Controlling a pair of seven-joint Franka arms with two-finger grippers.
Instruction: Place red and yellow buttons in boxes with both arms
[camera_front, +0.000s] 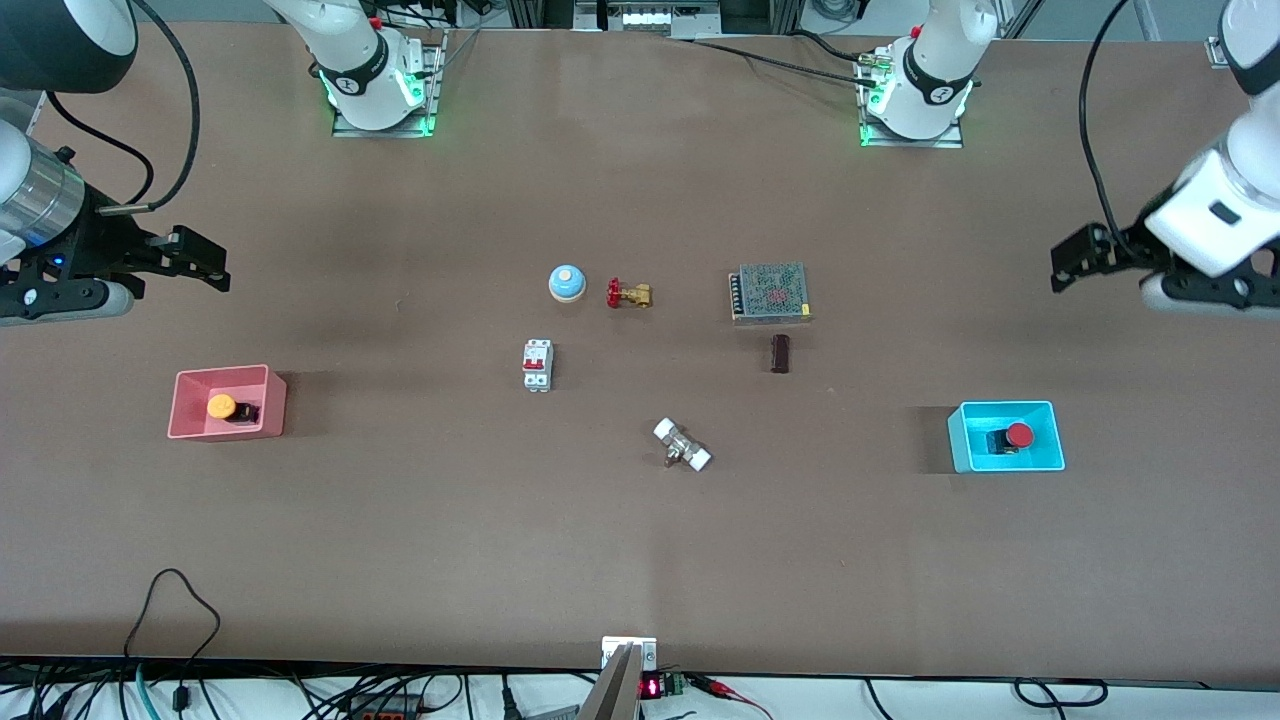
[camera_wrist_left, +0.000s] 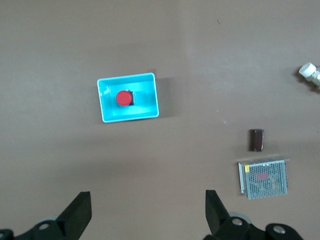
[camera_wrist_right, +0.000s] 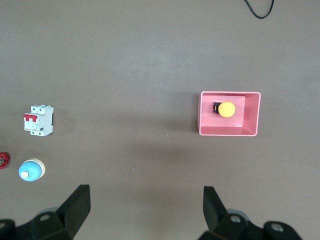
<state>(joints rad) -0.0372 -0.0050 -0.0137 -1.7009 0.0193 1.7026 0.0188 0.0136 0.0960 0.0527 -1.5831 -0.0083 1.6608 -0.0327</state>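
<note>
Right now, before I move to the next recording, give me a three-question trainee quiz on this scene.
1. True or false: the yellow button lies in the pink box.
2. Which box holds the red button? A) pink box B) cyan box C) neither
3. Fill in: both the left end effector and the right end effector are ____ and hold nothing.

Key: 1 true; 2 B; 3 open.
</note>
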